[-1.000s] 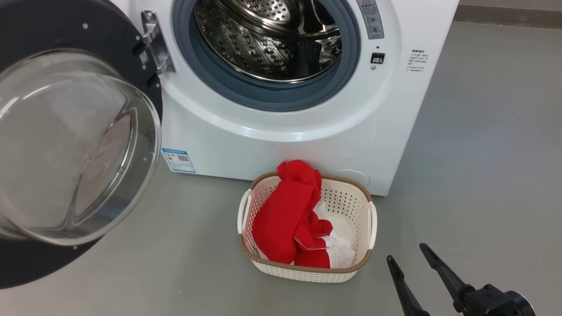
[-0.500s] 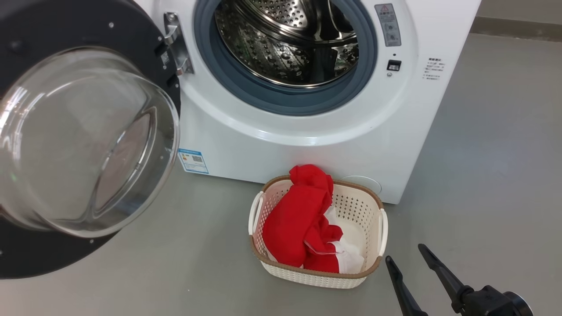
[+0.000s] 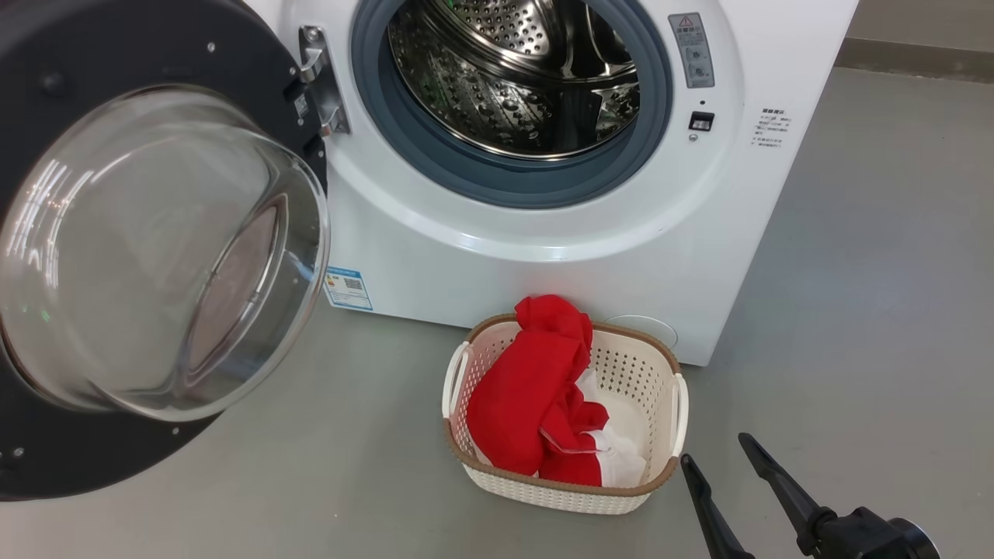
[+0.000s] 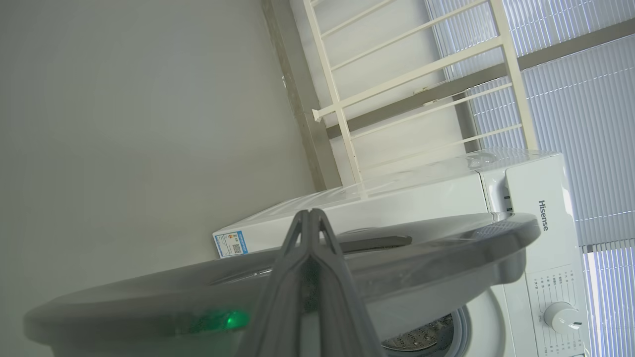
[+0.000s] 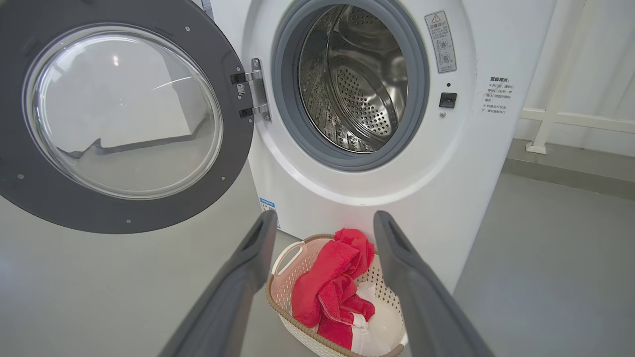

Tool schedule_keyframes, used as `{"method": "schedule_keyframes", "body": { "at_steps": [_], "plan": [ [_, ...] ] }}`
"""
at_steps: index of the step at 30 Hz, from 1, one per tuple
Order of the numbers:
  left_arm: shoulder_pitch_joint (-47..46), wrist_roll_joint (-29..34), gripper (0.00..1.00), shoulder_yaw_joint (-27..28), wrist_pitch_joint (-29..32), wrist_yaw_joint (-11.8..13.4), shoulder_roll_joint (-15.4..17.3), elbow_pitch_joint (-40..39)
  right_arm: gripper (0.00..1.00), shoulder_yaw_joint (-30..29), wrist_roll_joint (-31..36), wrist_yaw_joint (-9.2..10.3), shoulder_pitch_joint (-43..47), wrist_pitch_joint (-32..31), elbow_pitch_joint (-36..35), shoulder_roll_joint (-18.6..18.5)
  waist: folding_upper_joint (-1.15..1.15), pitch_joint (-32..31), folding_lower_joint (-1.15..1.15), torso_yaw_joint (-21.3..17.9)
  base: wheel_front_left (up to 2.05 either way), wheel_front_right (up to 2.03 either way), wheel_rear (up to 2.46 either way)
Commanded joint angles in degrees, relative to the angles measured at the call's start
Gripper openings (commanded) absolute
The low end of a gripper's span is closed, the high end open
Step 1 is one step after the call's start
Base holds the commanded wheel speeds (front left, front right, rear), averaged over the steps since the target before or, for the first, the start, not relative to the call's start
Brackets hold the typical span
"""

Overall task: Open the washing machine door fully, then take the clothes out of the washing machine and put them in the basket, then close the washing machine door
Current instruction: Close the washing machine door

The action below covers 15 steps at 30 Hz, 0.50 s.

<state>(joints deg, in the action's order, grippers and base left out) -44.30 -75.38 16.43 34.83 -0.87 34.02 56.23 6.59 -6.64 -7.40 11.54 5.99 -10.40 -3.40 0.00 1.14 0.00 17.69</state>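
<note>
One washing machine door point(image 3: 155, 248) juts open beside the basket point(image 3: 561, 497).

Bright, even light; glare streaks the washing machine door point(image 3: 155, 248); left pincer point(image 4: 311, 214) blurred.

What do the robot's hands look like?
The right hand has two long, skinny black fingers that narrow to pointy tips, a bit like chopsticks. They grow out of a chunky, rounded black wrist piece. The left hand has the same long, tapering fingers; seen up close they look dark grey and smooth.
</note>
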Motion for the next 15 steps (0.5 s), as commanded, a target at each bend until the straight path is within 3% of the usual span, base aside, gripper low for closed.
{"method": "schedule_keyframes", "body": {
  "at_steps": [1, 15],
  "plan": [
    [-0.76, -0.74, 0.00, 0.06, 1.80, -0.97, 1.70, -0.52, 1.00, 1.38, -0.02, -0.09, -2.18, 0.58, -1.40, -0.13, 0.00, 0.02, 0.00, -0.03, 0.00, 0.00, 0.00],
    [-1.43, -1.84, 0.00, -1.14, 6.31, -4.68, 0.48, -0.97, 1.00, 0.76, -0.02, -0.09, -1.89, 1.20, -1.30, 0.20, 0.00, 0.21, 0.00, 0.97, 0.00, 0.00, 0.00]
  ]
}}
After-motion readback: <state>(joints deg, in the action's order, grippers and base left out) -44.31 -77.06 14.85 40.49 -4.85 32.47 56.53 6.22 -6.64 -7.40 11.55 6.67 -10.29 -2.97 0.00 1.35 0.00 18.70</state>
